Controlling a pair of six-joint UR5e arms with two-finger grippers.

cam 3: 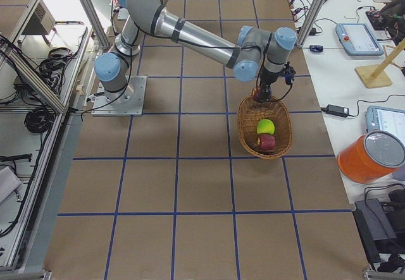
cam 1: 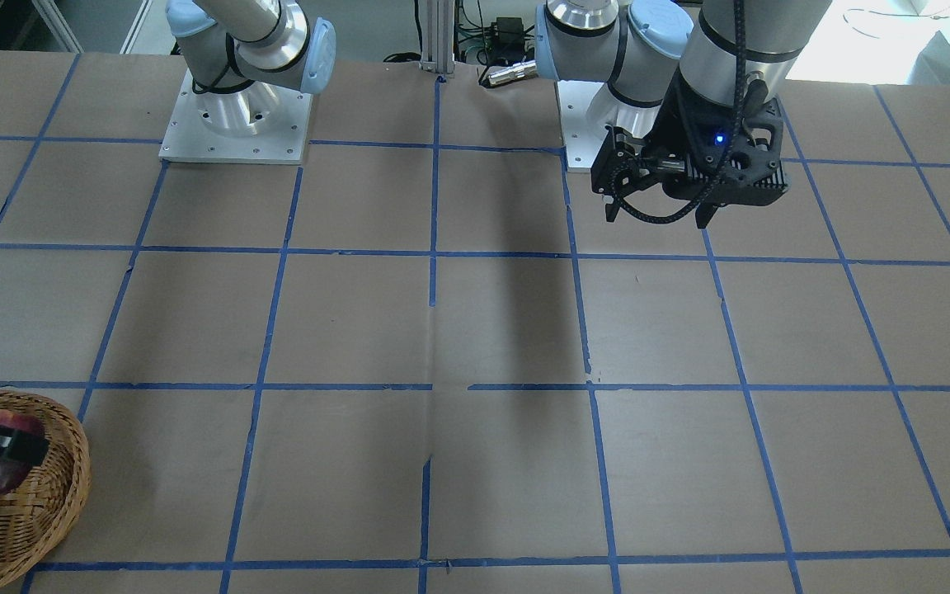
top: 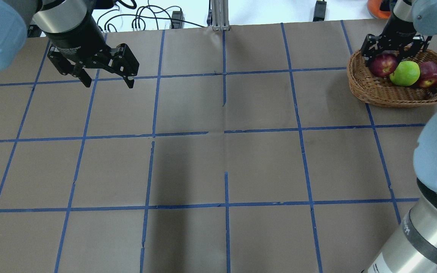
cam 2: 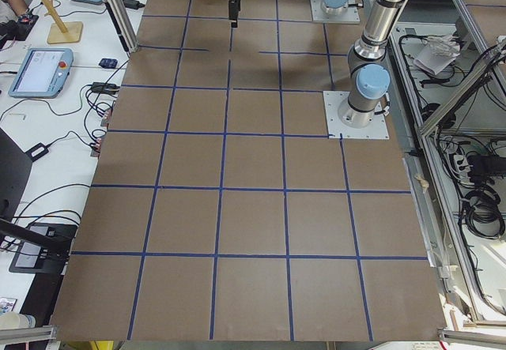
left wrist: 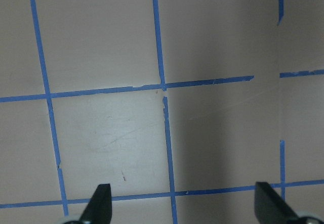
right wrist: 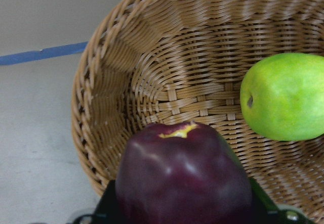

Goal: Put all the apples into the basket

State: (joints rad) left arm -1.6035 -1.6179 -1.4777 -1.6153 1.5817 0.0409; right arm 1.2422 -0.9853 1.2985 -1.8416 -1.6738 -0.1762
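The wicker basket [top: 374,93] stands at the table's far right. In it lie a yellow-green apple [top: 404,73] and a speckled red apple [top: 429,74]. My right gripper [top: 387,57] hangs over the basket's left side, shut on the dark maroon apple [top: 383,65]. The right wrist view shows that maroon apple [right wrist: 185,176] between the fingers, above the basket's woven floor [right wrist: 167,92], with the green apple [right wrist: 286,97] beside it. My left gripper [top: 93,76] hovers open and empty over bare table at the far left; its fingertips [left wrist: 101,201] stand wide apart.
The brown table top [top: 222,159] carries a blue tape grid. The two arm bases [cam 1: 236,124] sit at the robot's edge. Off the table beyond the basket are an orange container [cam 3: 370,157] and teach pendants [cam 3: 357,36].
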